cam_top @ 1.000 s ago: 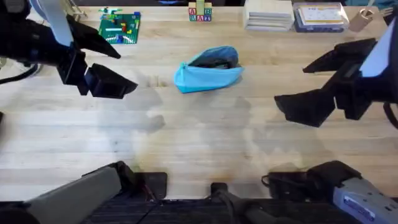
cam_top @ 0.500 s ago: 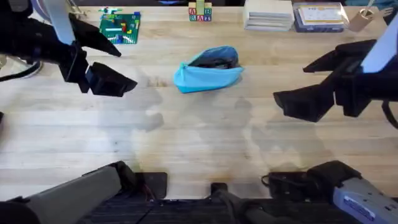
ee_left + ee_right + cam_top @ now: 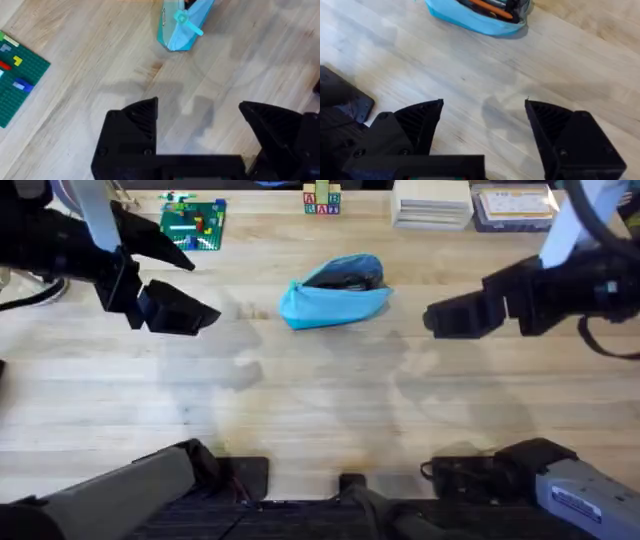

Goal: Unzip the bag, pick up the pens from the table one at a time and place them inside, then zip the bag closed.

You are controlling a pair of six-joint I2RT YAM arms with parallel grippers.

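Light wood planks of the table (image 3: 320, 410) are stretching across the whole scene, with a green building-brick plate (image 3: 193, 224), some letter blocks (image 3: 321, 200), a stack of pale boxes (image 3: 432, 202) and a clear blue-lidded box (image 3: 513, 207) sitting along the far edge. Near the middle, toward the far side, the bag (image 3: 334, 290) is sitting upright with its zip gaping open; dark pens (image 3: 512, 5) and one orange one are showing inside the mouth in the right wrist view. Its light blue zip pull (image 3: 187, 22) is sticking out at the tapered end. The left gripper (image 3: 165, 285) is hovering above the table well to the left of the bag, its jaws spread wide and holding nothing. The right gripper (image 3: 450, 318) is hanging to the right of the bag, pointing toward it, its jaws also spread wide over bare wood.
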